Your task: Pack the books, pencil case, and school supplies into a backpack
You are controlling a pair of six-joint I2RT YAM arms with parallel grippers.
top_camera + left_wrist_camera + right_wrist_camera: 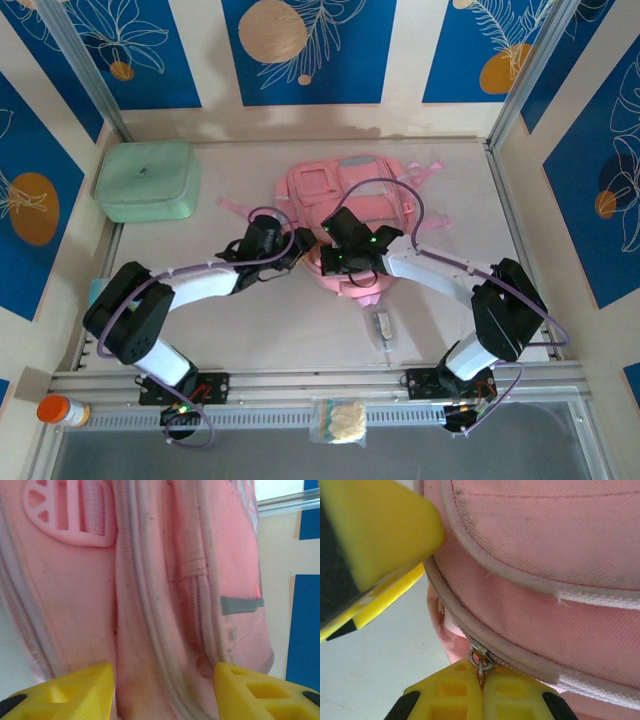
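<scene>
**Zip pinched, backpack not yet braced**

The backpack lay flat mid-table, with both arms meeting at its near edge. My right gripper had its fingers pressed together on the zip pull, pinching the small metal tab right at the slider. My left gripper sat with fingers apart. A fold of pink fabric and a zip track ran between them, unsqueezed.

I judged the step to be opening the main pocket. To do it well, the left needed to close on that fold as an anchor. The right then had to draw along the curve of the track, not away from it, or the backpack would slide. The supplies lay on the table near the backpack.
</scene>
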